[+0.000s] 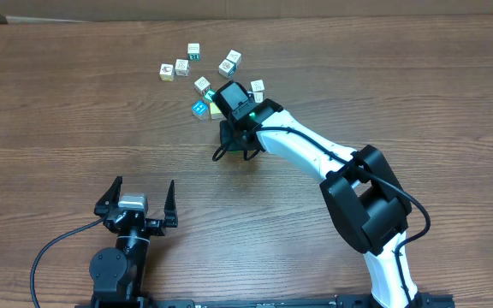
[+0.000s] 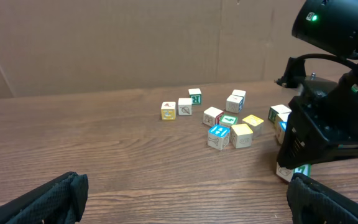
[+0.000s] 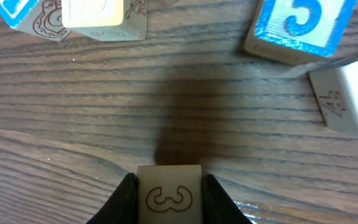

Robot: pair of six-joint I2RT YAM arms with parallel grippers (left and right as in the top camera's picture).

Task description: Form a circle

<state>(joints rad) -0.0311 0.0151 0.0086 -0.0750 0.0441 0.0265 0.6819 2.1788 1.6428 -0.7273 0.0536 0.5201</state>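
The circle (image 2: 231, 126) is a tight little cluster of small cubes (image 1: 205, 96) at the back of the wooden table, with a blue cube with a white mark (image 2: 219, 131) at its front. My right gripper (image 3: 169, 199) is shut on a pale cube engraved with a 3 (image 3: 169, 194), just in front of and to the right of that cluster (image 1: 232, 141). This held cube (image 2: 289, 172) shows under the black gripper body in the left wrist view. My left gripper (image 1: 140, 192) stands open near the front left, with nothing between its fingers (image 2: 185, 190).
More loose cubes (image 1: 181, 66) lie scattered behind and left of the cluster. A blue cube marked 5 (image 3: 303, 25) and a white cube (image 3: 353, 99) lie close ahead of the right gripper. The white right arm (image 1: 315, 154) crosses the table's middle right.
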